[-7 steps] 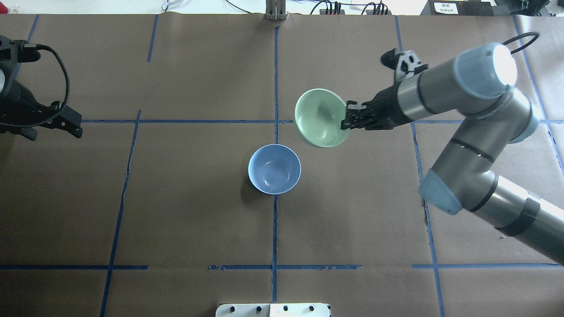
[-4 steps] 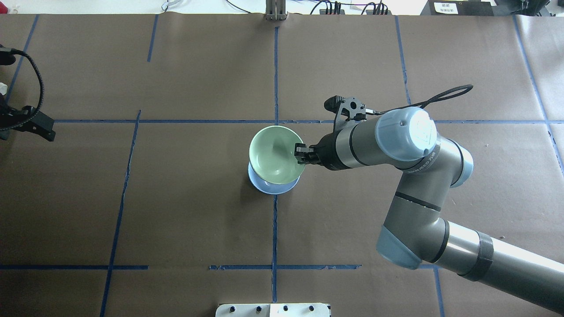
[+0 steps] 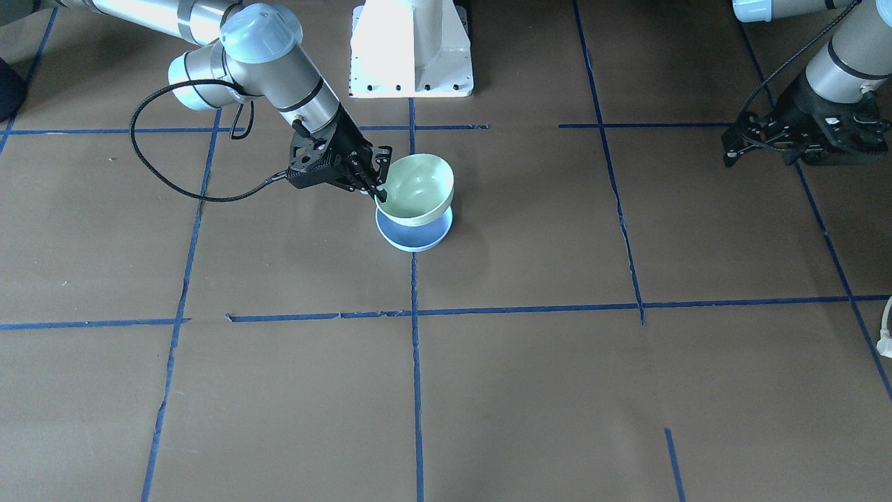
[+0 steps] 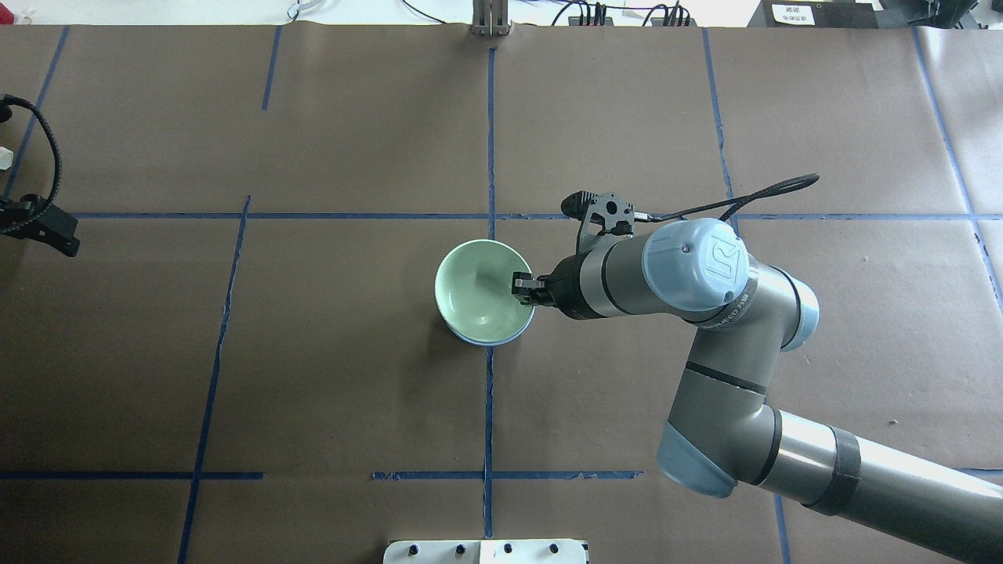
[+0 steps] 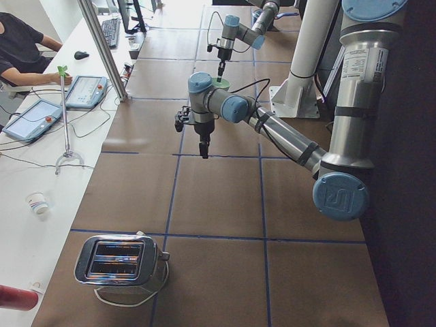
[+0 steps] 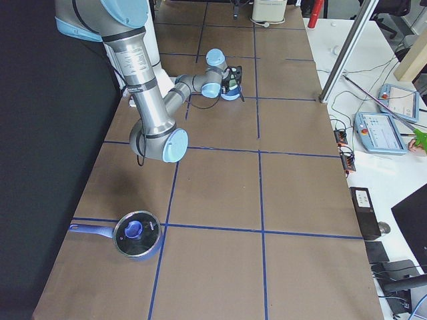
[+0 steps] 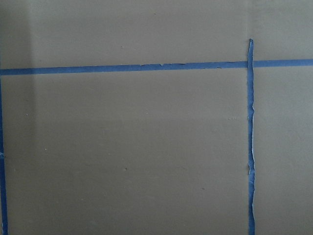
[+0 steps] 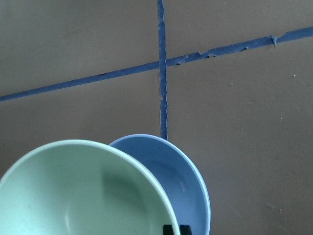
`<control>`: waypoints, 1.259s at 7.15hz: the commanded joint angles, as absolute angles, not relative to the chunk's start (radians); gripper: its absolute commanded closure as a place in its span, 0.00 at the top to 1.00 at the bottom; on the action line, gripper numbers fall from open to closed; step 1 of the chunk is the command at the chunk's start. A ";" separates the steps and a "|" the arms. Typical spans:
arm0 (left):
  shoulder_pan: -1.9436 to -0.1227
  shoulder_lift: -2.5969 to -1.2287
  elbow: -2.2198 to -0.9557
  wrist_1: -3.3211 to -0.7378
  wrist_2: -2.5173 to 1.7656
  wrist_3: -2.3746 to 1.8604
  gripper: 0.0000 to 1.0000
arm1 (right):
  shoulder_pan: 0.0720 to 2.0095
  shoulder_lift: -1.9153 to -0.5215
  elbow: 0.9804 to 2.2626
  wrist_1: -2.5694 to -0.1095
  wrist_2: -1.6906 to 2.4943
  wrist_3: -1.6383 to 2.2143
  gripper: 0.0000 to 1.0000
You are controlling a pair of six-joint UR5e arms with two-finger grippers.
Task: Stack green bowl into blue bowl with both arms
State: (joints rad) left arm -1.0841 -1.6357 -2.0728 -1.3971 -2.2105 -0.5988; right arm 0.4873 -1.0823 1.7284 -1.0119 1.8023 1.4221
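My right gripper point(image 4: 523, 288) is shut on the right-hand rim of the pale green bowl point(image 4: 479, 291). It holds the bowl slightly tilted, directly over the blue bowl point(image 4: 487, 341), which shows only as a thin crescent under it. In the front view the green bowl point(image 3: 417, 185) sits low over the blue bowl point(image 3: 414, 240), with the right gripper point(image 3: 374, 185) beside it. I cannot tell whether the bowls touch. The right wrist view shows both bowls, green point(image 8: 83, 196) over blue point(image 8: 181, 176). My left gripper point(image 3: 732, 150) is open and empty, far off at the table's side point(image 4: 48, 229).
The white pedestal base point(image 3: 411, 49) stands at the robot's edge of the table. A toaster point(image 5: 119, 262) stands at the left end of the table. A lidded blue pot point(image 6: 137, 233) sits at the right end. Blue tape lines cross the brown table.
My right gripper has carried the green bowl from the right over to the blue bowl and lowered it over the blue bowl. My left arm has drawn back toward the left edge.
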 commanded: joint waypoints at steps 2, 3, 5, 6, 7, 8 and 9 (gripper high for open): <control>-1.086 -1.635 -2.050 -1.420 -2.209 -0.597 1.00 | 0.486 -1.069 1.717 -1.011 1.783 1.422 0.01; -1.086 -1.635 -2.018 -1.465 -2.210 -0.598 1.00 | 0.489 -1.069 1.715 -1.011 1.779 1.422 0.02; -1.088 -1.635 -2.005 -1.482 -2.210 -0.598 1.00 | 0.495 -1.052 1.713 -1.043 1.778 1.430 0.99; -1.088 -1.635 -2.005 -1.482 -2.210 -0.598 1.00 | 0.500 -1.055 1.713 -1.045 1.778 1.442 1.00; -1.088 -1.635 -2.005 -1.482 -2.210 -0.598 1.00 | 0.508 -1.055 1.713 -1.046 1.779 1.442 1.00; -1.086 -1.634 -2.005 -1.482 -2.212 -0.600 1.00 | 0.520 -1.055 1.718 -1.049 1.785 1.442 1.00; -1.086 -1.635 -1.997 -1.482 -2.212 -0.604 1.00 | 0.538 -1.055 1.723 -1.071 1.796 1.440 1.00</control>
